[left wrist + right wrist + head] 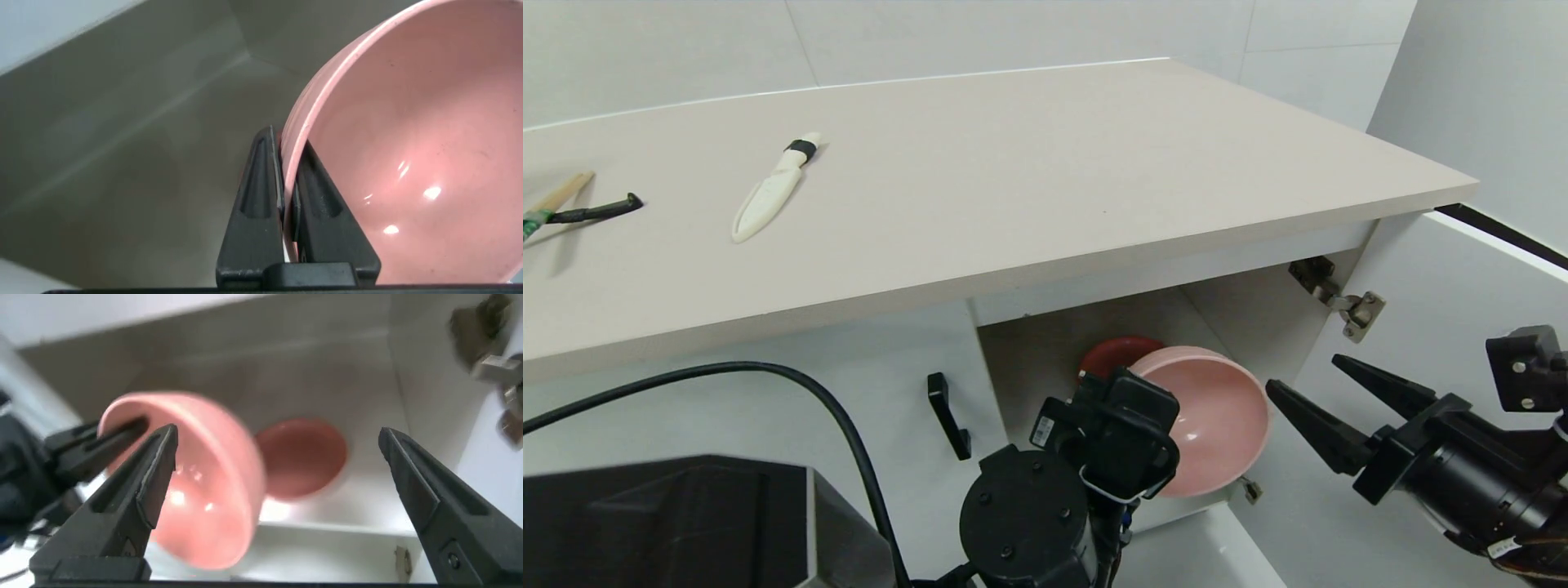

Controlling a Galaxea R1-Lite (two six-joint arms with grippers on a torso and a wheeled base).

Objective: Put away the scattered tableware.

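Pink bowl (1217,416) rim pinched by left hand (283,151), half-hiding red bowl (1115,353); right hand (1303,371) wide.

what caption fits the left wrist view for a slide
Left end effector clamps the rim of a glossy pink round bowl at the white cabinet opening.

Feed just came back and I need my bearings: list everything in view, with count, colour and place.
Round pink bowl: one, pink, tilted at the open cabinet's mouth.
Round red bowl: one, red, inside the cabinet behind the pink bowl.
Cream knife with black band: one, on the beige countertop, left part.
Wooden-handled utensil: one, tan, at the counter's left edge.
Black-handled utensil: one, black, next to it.
Black door handle: one, on the closed door.
Metal hinge: one, silver, on the open door.
Left gripper: black, fingers clamped on the pink bowl's rim.
Right gripper: black, fingers open, empty, beside the bowl.
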